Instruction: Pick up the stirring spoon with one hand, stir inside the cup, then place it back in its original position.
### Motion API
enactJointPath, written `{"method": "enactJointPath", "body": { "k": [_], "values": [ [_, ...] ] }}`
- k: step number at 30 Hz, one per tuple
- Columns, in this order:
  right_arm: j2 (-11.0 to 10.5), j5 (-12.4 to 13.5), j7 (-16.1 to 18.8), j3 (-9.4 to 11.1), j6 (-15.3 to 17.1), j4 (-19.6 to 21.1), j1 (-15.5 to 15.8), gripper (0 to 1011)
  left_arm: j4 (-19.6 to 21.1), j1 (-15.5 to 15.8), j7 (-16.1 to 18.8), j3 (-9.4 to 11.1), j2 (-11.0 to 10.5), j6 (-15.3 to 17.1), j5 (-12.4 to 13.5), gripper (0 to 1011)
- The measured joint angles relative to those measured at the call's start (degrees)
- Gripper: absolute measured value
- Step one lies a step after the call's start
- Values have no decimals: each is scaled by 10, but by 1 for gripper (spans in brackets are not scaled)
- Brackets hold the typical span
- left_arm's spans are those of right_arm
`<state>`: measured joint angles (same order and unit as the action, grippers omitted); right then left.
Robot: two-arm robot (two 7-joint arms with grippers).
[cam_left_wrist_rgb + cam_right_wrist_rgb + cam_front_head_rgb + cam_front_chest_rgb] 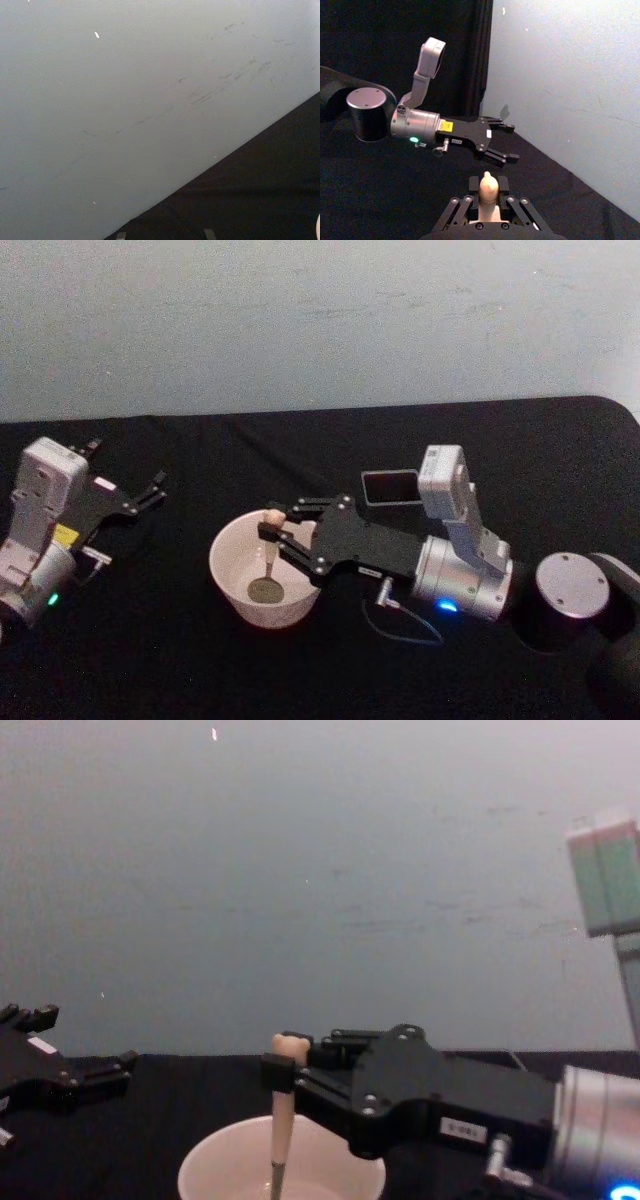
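Observation:
The stirring spoon (pixel 270 558) stands nearly upright in the cream cup (pixel 228 565), its round metal bowl down near the cup's bottom. My right gripper (pixel 272 527) is shut on the spoon's beige handle just below the bear head. In the chest view the spoon (pixel 281 1125) rises out of the cup (pixel 215 1170) with the right gripper (pixel 284 1077) clamped near its top. The bear head (pixel 488 186) shows between the right fingers in the right wrist view. The dark grey holder (pixel 390 487) stands behind the right gripper. My left gripper (pixel 150 490) is parked at the left, open and holding nothing.
A black cloth covers the table (pixel 300 670), with a pale wall behind. The right arm's cable (pixel 400 625) loops on the cloth beside the cup. The left gripper (pixel 502 142) shows farther off in the right wrist view, well apart from the cup.

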<state>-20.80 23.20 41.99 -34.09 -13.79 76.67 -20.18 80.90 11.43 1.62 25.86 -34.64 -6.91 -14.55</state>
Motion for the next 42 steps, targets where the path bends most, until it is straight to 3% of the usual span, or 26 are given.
{"method": "enactJointPath", "body": {
  "k": [10,17,32,42],
  "values": [
    [32,-21,-16,-5,-19,-64,-41,214,0,0,0,0,0,0,0,1001],
    [34,-27,-26,5,-21,-75,-46,214,0,0,0,0,0,0,0,1001],
    [18,-28,-33,21,-18,-55,-31,214,0,0,0,0,0,0,0,1001],
    [-4,-22,-28,27,-8,-19,-7,215,0,0,0,0,0,0,0,1001]
  ]
}}
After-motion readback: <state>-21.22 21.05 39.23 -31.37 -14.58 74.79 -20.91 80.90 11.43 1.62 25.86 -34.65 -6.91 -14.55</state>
